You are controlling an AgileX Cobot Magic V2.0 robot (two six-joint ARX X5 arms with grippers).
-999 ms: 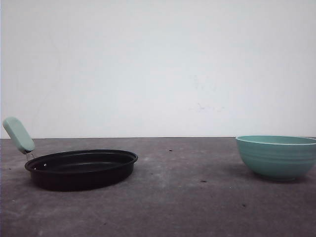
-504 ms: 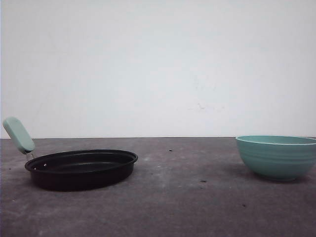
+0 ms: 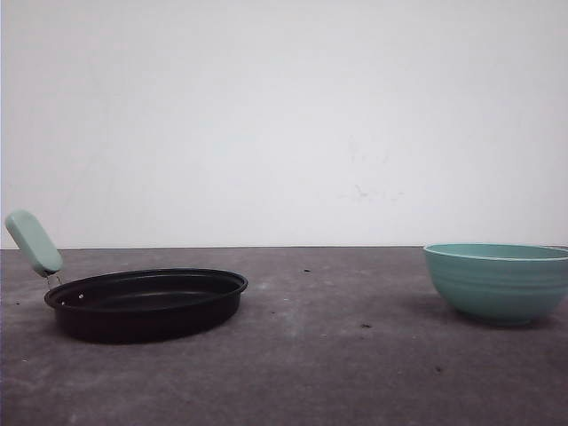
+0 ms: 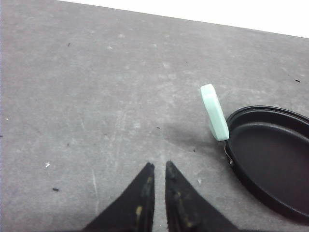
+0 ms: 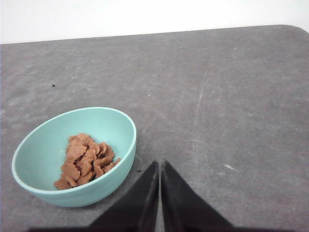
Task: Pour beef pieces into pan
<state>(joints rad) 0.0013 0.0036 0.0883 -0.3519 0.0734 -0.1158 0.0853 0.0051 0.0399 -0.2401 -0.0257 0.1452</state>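
The black pan point(image 3: 151, 319) sits on the table at the left, its mint-green handle point(image 3: 34, 242) pointing up and to the left. In the left wrist view the pan point(image 4: 270, 159) lies beside my left gripper point(image 4: 159, 165), which hangs over bare table short of the handle point(image 4: 214, 112); its jaws are shut to a narrow slit with nothing in them. The orange-brown beef pieces point(image 5: 84, 159) are heaped inside a teal bowl point(image 5: 116, 130). My right gripper point(image 5: 160, 163) hovers just beside that bowl, shut and empty.
The teal bowl point(image 3: 497, 282) stands at the table's right, far from the pan. A grey, scuffed tabletop point(image 3: 337, 355) stretches between them. A white wall rises behind the table's far edge.
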